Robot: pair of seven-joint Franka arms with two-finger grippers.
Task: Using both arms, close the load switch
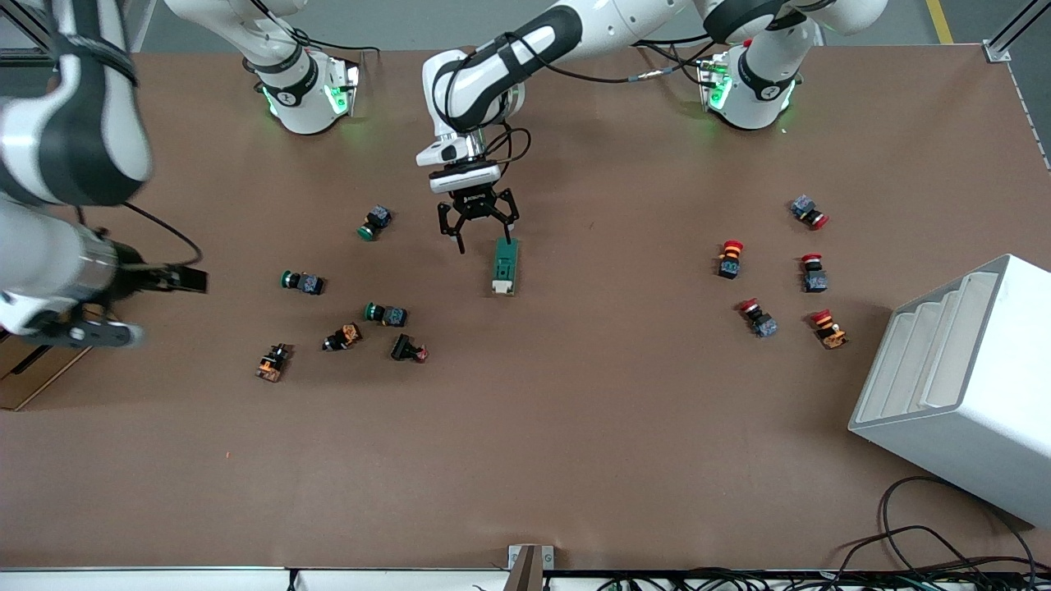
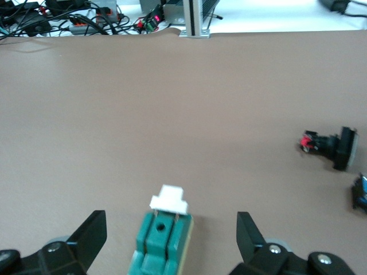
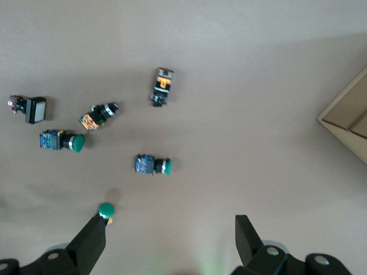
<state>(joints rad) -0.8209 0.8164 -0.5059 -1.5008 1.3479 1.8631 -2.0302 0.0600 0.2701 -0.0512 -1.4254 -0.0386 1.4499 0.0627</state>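
The load switch (image 1: 505,264) is a dark-green block with a white lever piece at the end nearer to the front camera. It lies on the brown table (image 1: 575,427) near the middle. My left gripper (image 1: 484,234) is open just over its farther end. In the left wrist view the load switch (image 2: 163,238) lies between the spread fingers (image 2: 92,235), untouched, with my left gripper (image 2: 171,240) still above it. My right gripper (image 1: 172,307) is open and empty, high over the right arm's end of the table. In the right wrist view my right gripper (image 3: 170,240) looks down on green push-buttons (image 3: 153,165).
Green (image 1: 375,222), orange (image 1: 342,336) and black (image 1: 408,350) push-buttons lie scattered toward the right arm's end. Several red push-buttons (image 1: 757,317) lie toward the left arm's end, beside a white bin (image 1: 961,377). A cardboard box (image 1: 25,377) sits at the right arm's table edge.
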